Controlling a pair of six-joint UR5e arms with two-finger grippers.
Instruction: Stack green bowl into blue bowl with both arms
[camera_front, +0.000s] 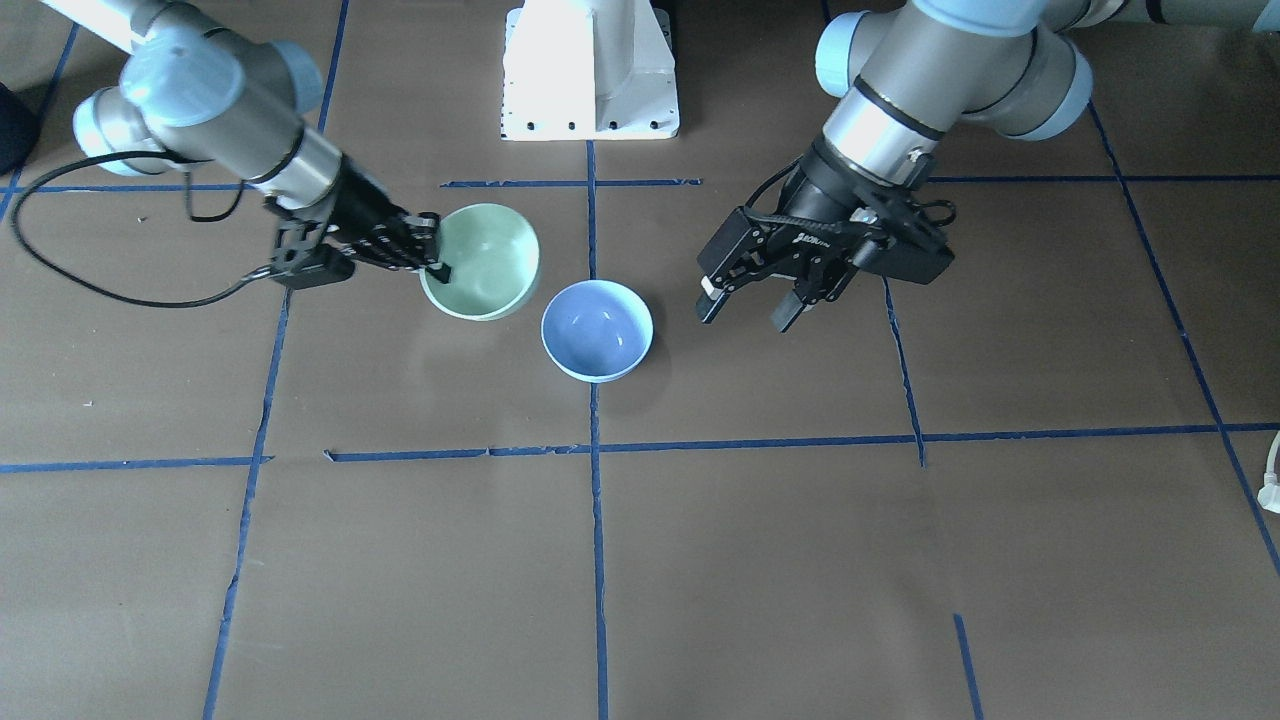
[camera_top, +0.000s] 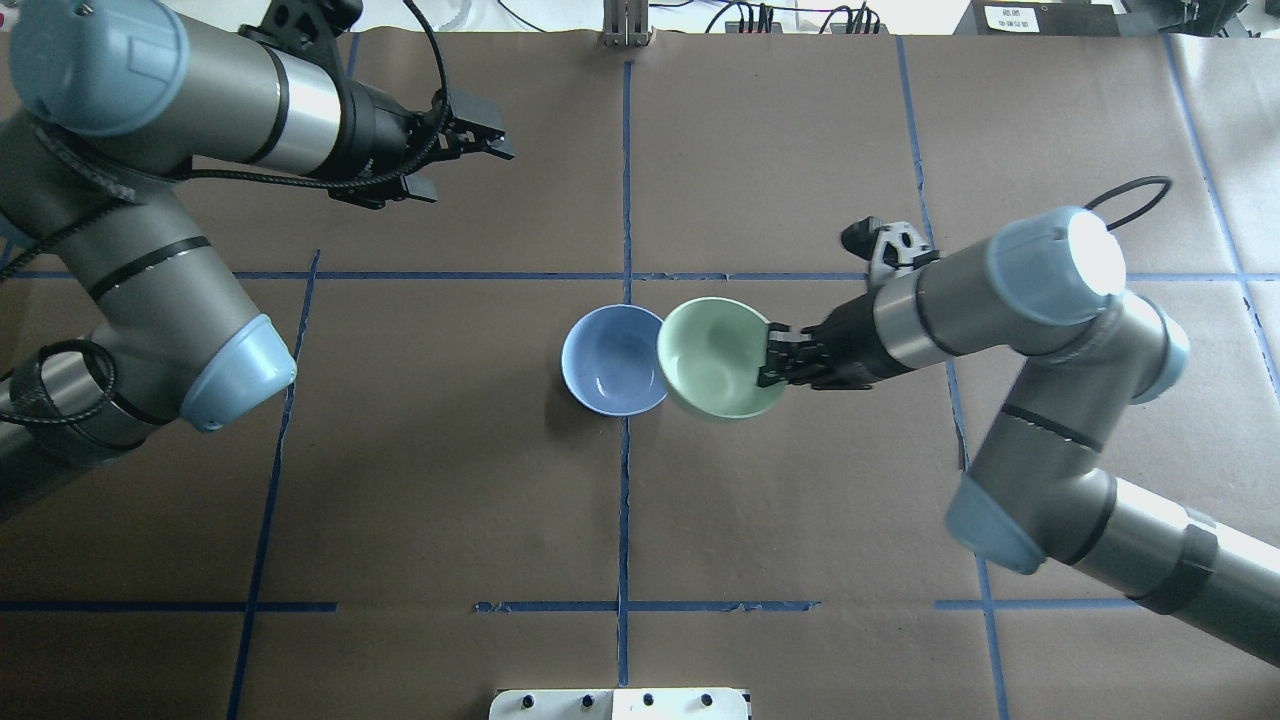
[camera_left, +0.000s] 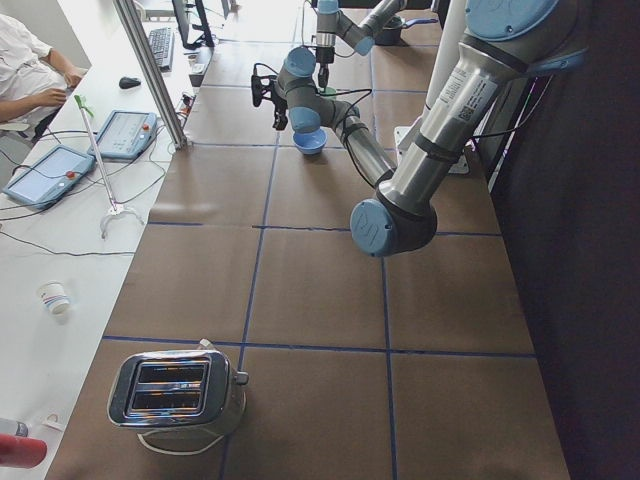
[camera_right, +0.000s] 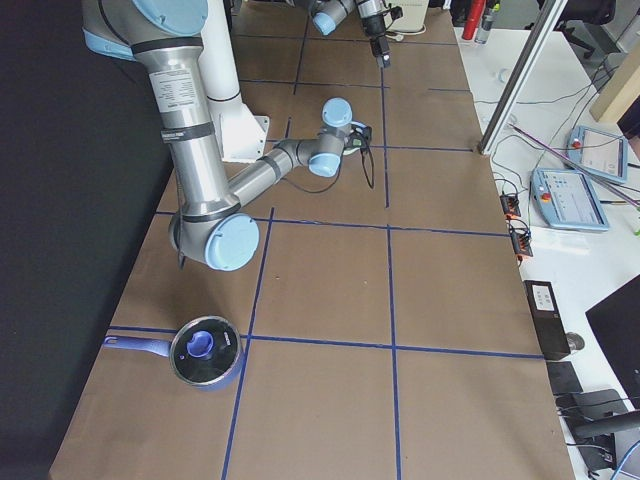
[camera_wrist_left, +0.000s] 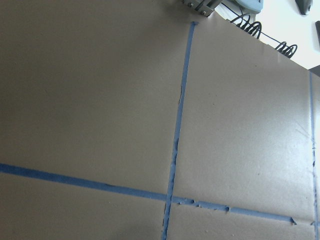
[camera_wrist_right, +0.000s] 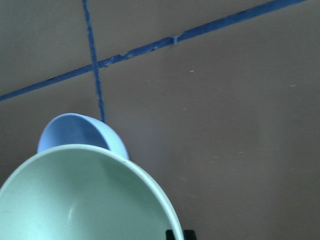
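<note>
The pale mint-green bowl (camera_front: 485, 265) is held by its rim in my right gripper (camera_front: 434, 256), which is shut on it. It is tilted and raised a little beside the light blue bowl (camera_front: 597, 330). In the overhead view the green bowl (camera_top: 715, 358) overlaps the right edge of the blue bowl (camera_top: 610, 360), and the right gripper (camera_top: 770, 363) pinches its right rim. The right wrist view shows the green bowl (camera_wrist_right: 85, 200) close up with the blue bowl (camera_wrist_right: 75, 132) beyond it. My left gripper (camera_front: 748, 312) is open and empty, hanging to the other side of the blue bowl, and it also shows in the overhead view (camera_top: 460, 168).
The white pedestal base (camera_front: 590, 70) stands at the robot's side of the table. A toaster (camera_left: 175, 390) sits at the table's left end. A blue lidded pot (camera_right: 205, 350) sits at the right end. Blue tape lines cross the brown table.
</note>
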